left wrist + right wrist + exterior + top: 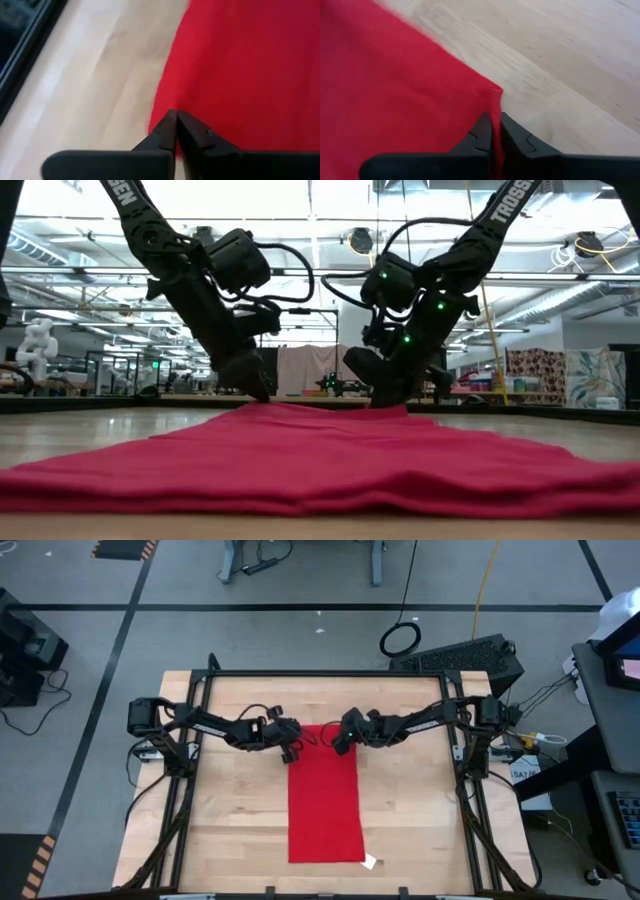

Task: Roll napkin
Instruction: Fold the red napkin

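The red napkin [324, 798] lies flat on the wooden table as a long strip running from the far middle toward the near edge, with a small white tag [369, 862] at its near right corner. My left gripper [291, 747] is shut at the strip's far left corner. My right gripper [343, 740] is shut at its far right corner. In the low view both grippers stand at the napkin's far edge [320, 412], fingers down on the table. My left gripper is at the napkin's far left corner [167, 131] with no cloth between its two fingers, slanting down from the left; the corner stays low at the table. My right gripper pinches the far right corner's edge [495, 107] between its two fingers, slanting down from the right; a thin fold of cloth stands between them.
Bare wood [230, 810] lies left and right of the napkin. A black frame [330, 674] rims the table's far edge and sides. A keyboard [455, 658] lies on a dark desk to the right, and cables lie on the floor.
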